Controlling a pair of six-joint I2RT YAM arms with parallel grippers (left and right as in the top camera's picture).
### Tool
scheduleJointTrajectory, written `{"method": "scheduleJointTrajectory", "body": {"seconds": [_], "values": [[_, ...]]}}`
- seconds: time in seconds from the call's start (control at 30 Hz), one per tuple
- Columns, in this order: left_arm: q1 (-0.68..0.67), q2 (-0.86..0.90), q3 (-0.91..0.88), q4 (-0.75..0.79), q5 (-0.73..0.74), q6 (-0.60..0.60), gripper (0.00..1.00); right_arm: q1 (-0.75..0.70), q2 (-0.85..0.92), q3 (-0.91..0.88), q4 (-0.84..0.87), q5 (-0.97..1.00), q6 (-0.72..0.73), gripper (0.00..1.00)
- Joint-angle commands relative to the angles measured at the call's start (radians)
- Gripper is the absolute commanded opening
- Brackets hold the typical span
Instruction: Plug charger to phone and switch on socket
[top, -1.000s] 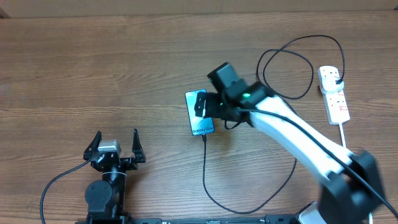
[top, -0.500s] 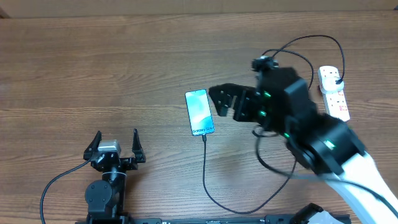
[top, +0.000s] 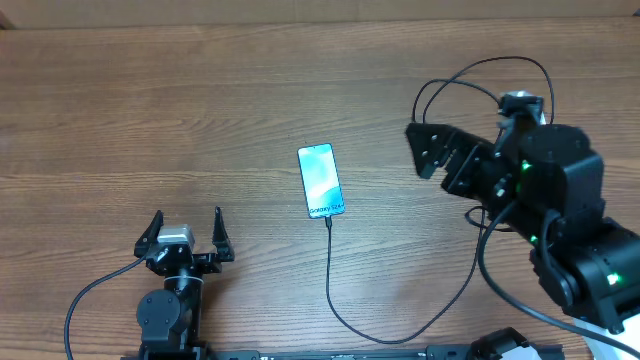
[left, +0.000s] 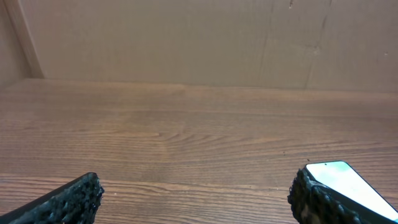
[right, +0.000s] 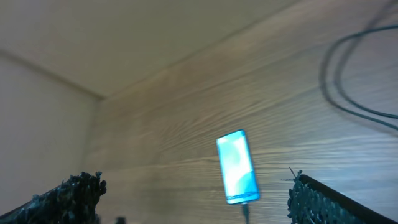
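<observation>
**Item 1: phone.** A slim rectangular smartphone (top: 321, 180) with a lit light-blue-and-white screen, thin dark edges and a line of small dark lettering near the end facing the robot. It lies flat and screen-up on the brown wood-grain table (top: 150, 100), near the middle. Its long axis runs away from the robot with a slight tilt. It lies between the two grippers and touches neither. The right wrist view shows it as a bright blue slab low in the centre. The left wrist view shows only one pale corner, beside the right-hand finger (left: 320, 200).

**Item 2: charger.** A long thin black cable (top: 330, 270). Its small tip meets the phone's near short edge. From there the cable runs toward the robot, sweeps in a wide curve to the right and rises behind the right arm. Further loops lie on the far right of the table. The plug end cannot be seen.

**Item 3: left gripper** (top: 187, 222). A black two-finger pincer at the near left edge, well apart from the phone. Its jaws are spread wide and hold nothing.

**Item 4: right gripper** (top: 432, 160). A black pincer raised above the table to the right of the phone, with its fingers pointing toward the phone. Its jaws are fully released and empty.
</observation>
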Motion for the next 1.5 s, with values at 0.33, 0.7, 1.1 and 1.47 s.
{"method": "scheduleJointTrajectory", "body": {"seconds": [0.33,0.7,1.1,1.47], "values": [[0.007,-0.011,-0.002,0.0,0.008,0.014,1.0,-0.092,0.021,-0.002,-0.038,0.001,-0.005,1.0],[0.007,-0.011,-0.002,0.0,0.008,0.014,1.0,-0.092,0.124,-0.005,-0.037,0.001,-0.005,1.0],[0.007,-0.011,-0.002,0.0,0.008,0.014,1.0,-0.092,0.14,-0.006,-0.037,0.001,-0.005,1.0],[0.007,-0.011,-0.002,0.0,0.008,0.014,1.0,-0.092,0.134,-0.034,-0.036,0.001,-0.005,1.0]]}}
